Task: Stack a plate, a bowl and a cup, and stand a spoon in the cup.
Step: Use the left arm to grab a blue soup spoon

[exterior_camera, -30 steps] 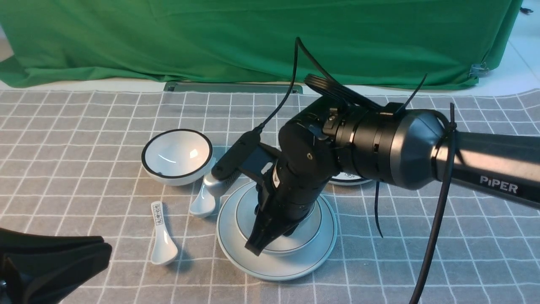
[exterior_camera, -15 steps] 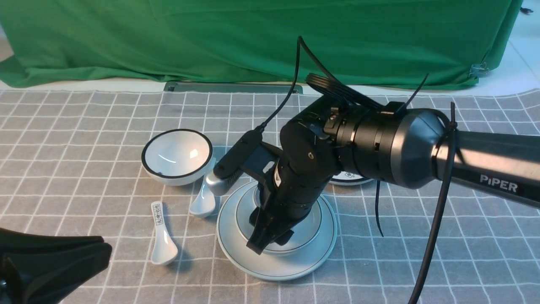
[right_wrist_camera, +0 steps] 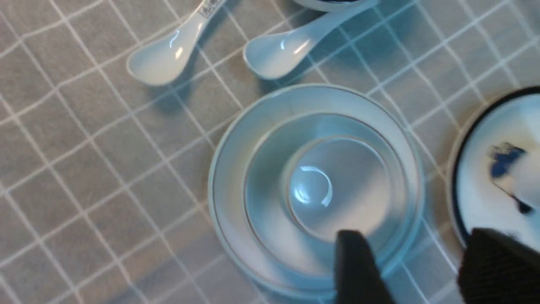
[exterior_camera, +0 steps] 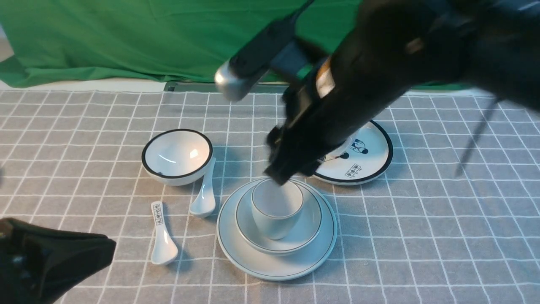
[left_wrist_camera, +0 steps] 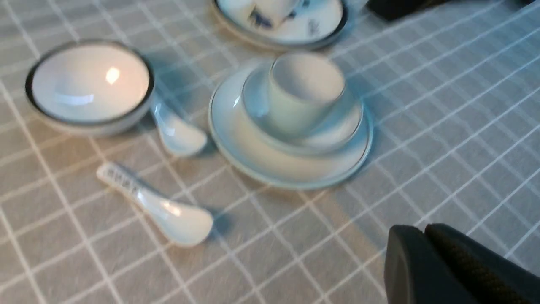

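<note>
Centrally: cup [exterior_camera: 276, 209] in bowl [exterior_camera: 311, 226] on plate [exterior_camera: 236, 249]; right tool [right_wrist_camera: 413, 238] spread, empty; left tool [left_wrist_camera: 422, 231] closed.

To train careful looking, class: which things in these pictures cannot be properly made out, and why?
- Cartoon plate: front view, the right arm covers its left part and most of what stands there.
- Right pincer: front view, motion blur smears its jaws.
- Left pincer: front view, cut off by the bottom-left corner.
- Marked spoon: front view, handle print too small to read.
</note>
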`<action>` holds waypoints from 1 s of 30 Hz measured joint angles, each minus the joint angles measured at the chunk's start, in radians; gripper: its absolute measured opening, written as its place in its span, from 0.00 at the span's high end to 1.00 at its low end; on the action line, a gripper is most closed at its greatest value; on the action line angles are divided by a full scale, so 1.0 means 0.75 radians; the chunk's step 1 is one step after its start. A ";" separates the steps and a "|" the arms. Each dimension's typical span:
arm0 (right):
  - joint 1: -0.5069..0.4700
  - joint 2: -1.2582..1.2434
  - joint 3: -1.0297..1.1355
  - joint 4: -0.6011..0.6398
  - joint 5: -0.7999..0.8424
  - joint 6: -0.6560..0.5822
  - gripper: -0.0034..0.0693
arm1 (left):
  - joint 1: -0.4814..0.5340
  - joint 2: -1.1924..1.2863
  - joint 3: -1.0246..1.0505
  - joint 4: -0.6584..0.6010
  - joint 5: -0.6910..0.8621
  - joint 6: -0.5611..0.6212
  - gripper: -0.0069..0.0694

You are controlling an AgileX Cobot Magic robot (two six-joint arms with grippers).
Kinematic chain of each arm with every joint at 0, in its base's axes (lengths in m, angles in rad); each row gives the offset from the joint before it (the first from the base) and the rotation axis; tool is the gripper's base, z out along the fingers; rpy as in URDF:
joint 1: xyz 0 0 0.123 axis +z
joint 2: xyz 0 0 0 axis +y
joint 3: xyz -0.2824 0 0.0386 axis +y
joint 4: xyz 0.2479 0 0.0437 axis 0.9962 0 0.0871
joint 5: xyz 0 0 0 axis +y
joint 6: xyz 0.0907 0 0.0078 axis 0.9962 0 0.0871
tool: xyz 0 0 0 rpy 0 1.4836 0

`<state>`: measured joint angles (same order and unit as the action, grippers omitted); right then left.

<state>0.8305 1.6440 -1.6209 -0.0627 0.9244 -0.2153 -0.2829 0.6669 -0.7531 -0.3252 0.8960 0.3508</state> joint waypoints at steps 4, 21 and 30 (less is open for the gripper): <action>0.000 -0.128 0.003 -0.085 0.245 0.049 0.85 | 0.000 0.280 -0.128 0.033 0.068 -0.047 0.89; 0.000 -0.737 0.727 -0.184 0.026 0.242 0.91 | -0.125 1.070 -0.504 0.199 0.084 -0.283 0.89; 0.000 -0.844 0.889 -0.184 -0.087 0.227 0.89 | -0.179 1.342 -0.691 0.351 0.096 -0.477 0.78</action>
<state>0.8305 1.0107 -0.9545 -0.2008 0.8593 -0.0452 -0.4174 1.6737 -1.2714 -0.0622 0.9683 -0.0070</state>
